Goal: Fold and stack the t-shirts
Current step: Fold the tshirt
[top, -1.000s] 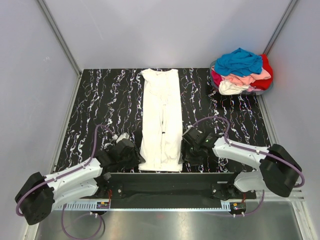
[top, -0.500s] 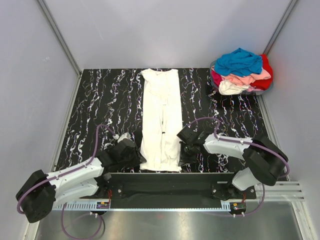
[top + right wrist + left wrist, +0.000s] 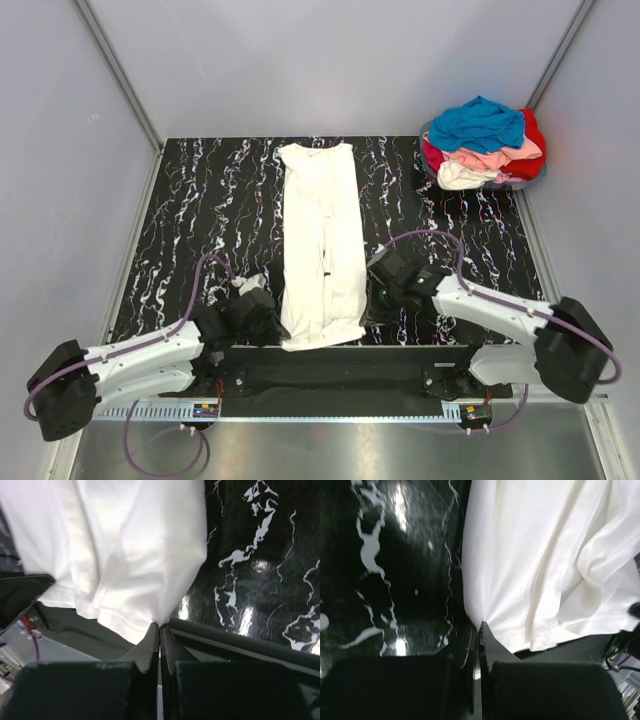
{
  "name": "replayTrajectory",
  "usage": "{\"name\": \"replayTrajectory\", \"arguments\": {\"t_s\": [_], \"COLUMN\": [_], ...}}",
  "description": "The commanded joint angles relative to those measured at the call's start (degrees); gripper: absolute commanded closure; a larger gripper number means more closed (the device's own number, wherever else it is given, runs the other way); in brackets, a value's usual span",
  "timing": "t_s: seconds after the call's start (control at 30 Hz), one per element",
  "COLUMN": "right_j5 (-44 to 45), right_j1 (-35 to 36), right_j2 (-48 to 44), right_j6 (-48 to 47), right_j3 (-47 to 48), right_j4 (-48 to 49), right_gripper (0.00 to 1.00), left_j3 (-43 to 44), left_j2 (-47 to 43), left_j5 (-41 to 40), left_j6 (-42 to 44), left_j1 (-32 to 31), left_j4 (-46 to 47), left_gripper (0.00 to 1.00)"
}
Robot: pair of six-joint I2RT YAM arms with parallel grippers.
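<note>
A cream-white t-shirt (image 3: 321, 240) lies folded into a long narrow strip down the middle of the black marbled table (image 3: 180, 220). My left gripper (image 3: 272, 327) is shut on the left corner of its near hem; in the left wrist view the white cloth (image 3: 535, 565) pinches between the jaws of that gripper (image 3: 478, 626). My right gripper (image 3: 372, 305) is shut on the right corner of the hem, and the right wrist view has the hem (image 3: 125, 570) drawn into the jaws of this gripper (image 3: 160, 627). The near end is rumpled and slightly raised.
A heap of t-shirts (image 3: 484, 143), blue on top with pink, red and cream under it, sits at the table's far right corner. Grey walls stand on three sides. The black base rail (image 3: 340, 365) runs along the near edge under the hem.
Both grippers have shut on the near hem corners. The hem's near end has pulled toward the front edge and bunched, and the right arm has risen slightly.
</note>
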Motion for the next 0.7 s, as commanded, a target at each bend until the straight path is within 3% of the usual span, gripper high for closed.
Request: {"name": "replayTrajectory", "arguments": {"t_s": [0.0, 0.13, 0.27, 0.43, 0.67], "right_j5": [1.4, 0.6, 2.6, 6.9, 4.7], "right_j1": [-0.2, 0.1, -0.1, -2.9, -11.8], "right_j2": [-7.9, -12.7, -12.3, -6.5, 2.8], "right_j6": [1.8, 2.4, 1.0, -5.5, -13.5], "right_j3": [-0.8, -0.7, 2.5, 13.9, 26.4], "right_j4": [-5.2, -7.8, -9.4, -13.9, -13.2], "right_gripper": [1.0, 1.0, 1.0, 1.0, 1.0], "left_j3": [4.0, 9.1, 18.7, 29.7, 39.4], "left_j2": [-3.8, -5.6, -2.4, 6.1, 16.3], "left_j5": [-3.6, -7.1, -11.7, -11.5, -7.9], "left_j6": [-5.0, -6.2, -1.1, 8.0, 16.5], "left_j1": [-4.8, -7.1, -6.3, 0.2, 11.0], "left_j4": [-9.0, -15.2, -22.2, -25.6, -24.5], "left_gripper": [1.0, 1.0, 1.0, 0.99, 0.97]}}
